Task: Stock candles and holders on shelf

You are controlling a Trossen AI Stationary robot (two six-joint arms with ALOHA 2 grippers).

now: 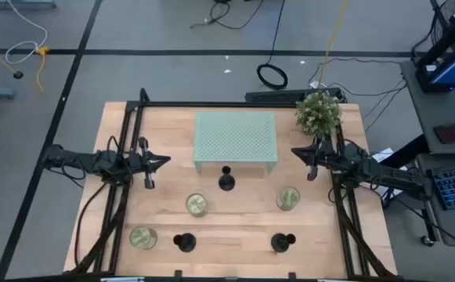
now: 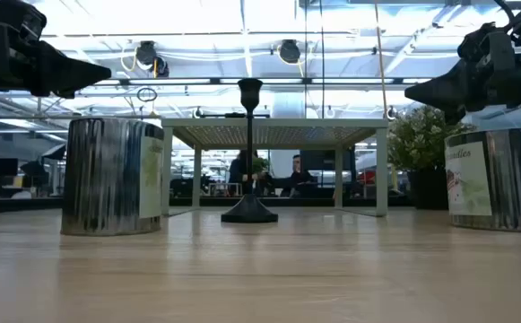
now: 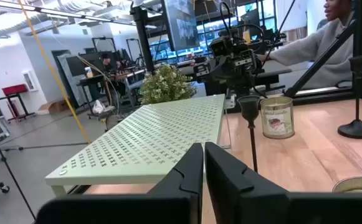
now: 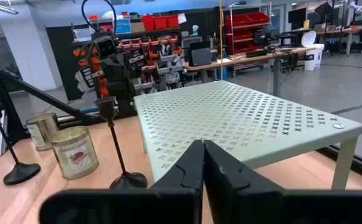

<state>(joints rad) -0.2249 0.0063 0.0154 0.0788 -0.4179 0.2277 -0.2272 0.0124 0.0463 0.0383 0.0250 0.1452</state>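
Observation:
The mint-green shelf (image 1: pixel 235 141) stands on its legs at the table's far middle, its top bare. One black holder (image 1: pixel 226 182) stands upright just in front of it, and two more stand near the front edge (image 1: pixel 184 242) (image 1: pixel 282 243). Three jar candles stand on the table (image 1: pixel 196 204) (image 1: pixel 288 198) (image 1: pixel 142 237). My left gripper (image 1: pixel 164 161) hovers shut and empty left of the shelf, as its wrist view also shows (image 3: pixel 204 155). My right gripper (image 1: pixel 295 153) hovers shut and empty right of the shelf, as its wrist view also shows (image 4: pixel 204 152).
A bushy green potted plant (image 1: pixel 319 113) stands at the far right corner, behind my right arm. Black frame rails run along the table's left and right sides. A person (image 3: pixel 330 31) sits beyond the table's right side.

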